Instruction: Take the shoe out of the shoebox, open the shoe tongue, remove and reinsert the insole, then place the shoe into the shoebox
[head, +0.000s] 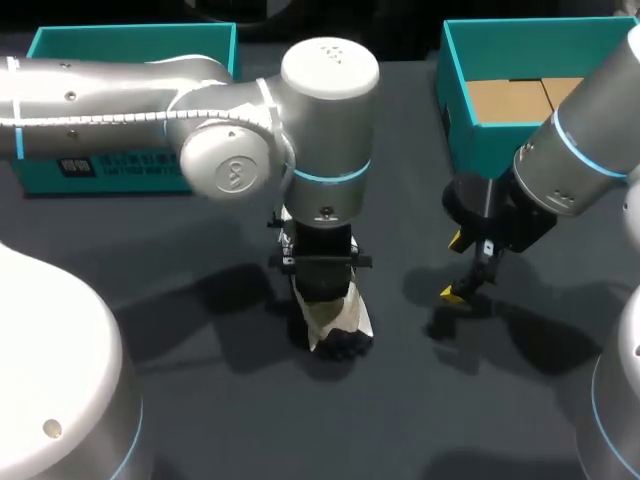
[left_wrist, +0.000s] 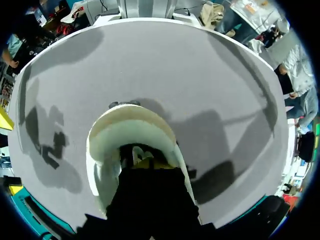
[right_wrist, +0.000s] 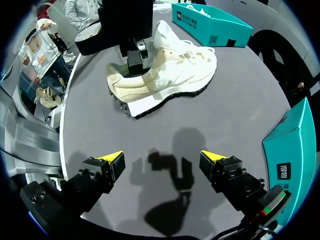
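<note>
A cream sneaker with a black sole (head: 335, 318) rests on the dark table at the middle. My left arm comes in from the left, and its gripper (head: 322, 285) stands straight over the shoe. In the left wrist view its yellow tips (left_wrist: 145, 161) sit shut, low inside the shoe's pale rounded rim (left_wrist: 131, 120); whether they pinch anything is hidden. The right wrist view shows the shoe (right_wrist: 170, 75) side-on, ahead of my right gripper (right_wrist: 161, 157), with the left gripper (right_wrist: 135, 56) at one end. My right gripper (head: 456, 267) hangs open and empty to the shoe's right.
The teal shoebox (head: 452, 80), with brown paper inside, stands at the back right. A second teal box stands at the back left, behind my left arm. In the right wrist view a teal box wall (right_wrist: 287, 150) is close beside my right gripper.
</note>
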